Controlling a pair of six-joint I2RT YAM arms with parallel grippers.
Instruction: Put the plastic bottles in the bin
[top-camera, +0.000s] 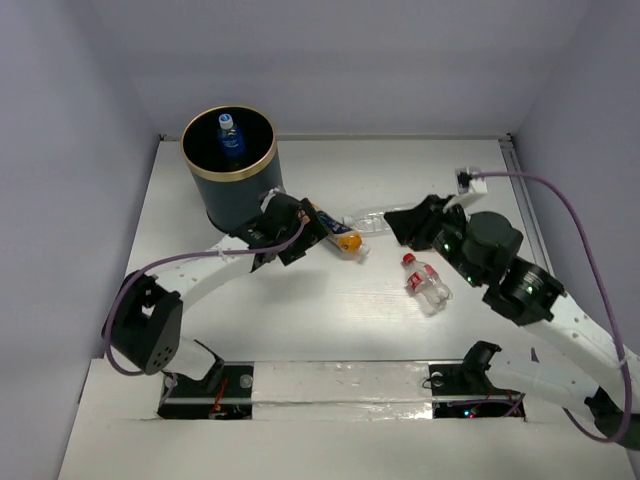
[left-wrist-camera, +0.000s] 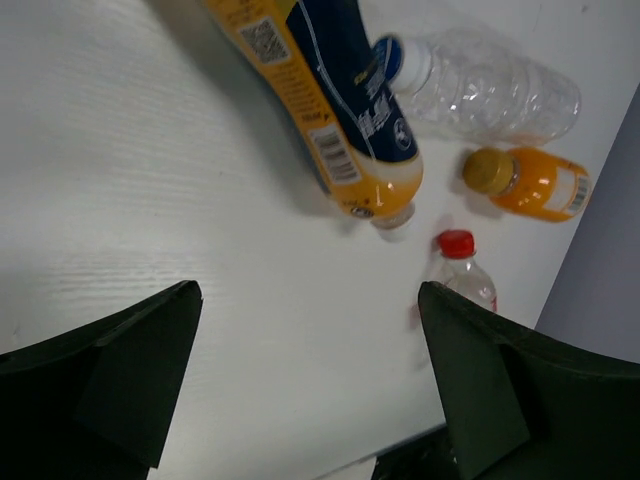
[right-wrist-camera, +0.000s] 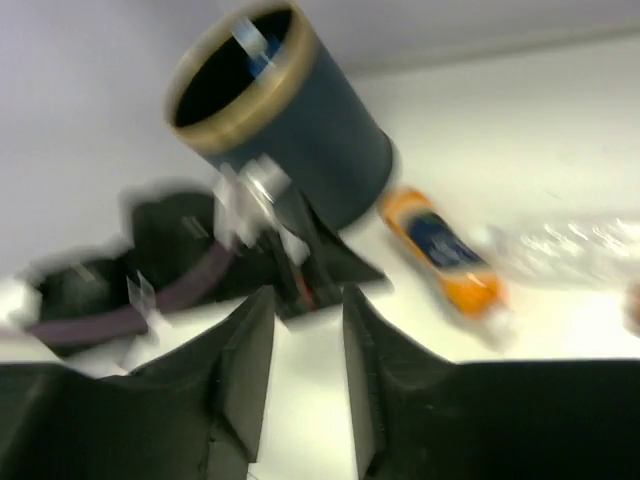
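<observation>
Plastic bottles are split between bin and desk. One clear bottle with a blue label (top-camera: 231, 137) sits inside the tall dark cylindrical bin with a gold rim (top-camera: 230, 200), at the far left of the white desk (top-camera: 330, 320). Just beside the bin lies an orange-filled bottle with a navy label (left-wrist-camera: 340, 110) carrying a barcode and a QR code; its print is too small to read. A crumpled clear bottle (left-wrist-camera: 490, 90), a small orange bottle with a gold cap (left-wrist-camera: 530, 183) and a red-capped clear bottle (left-wrist-camera: 465, 278) lie near it. The left tool (left-wrist-camera: 308, 295) is spread wide and empty. The right tool (right-wrist-camera: 308, 300) has its jaws narrowly apart with nothing between them.
</observation>
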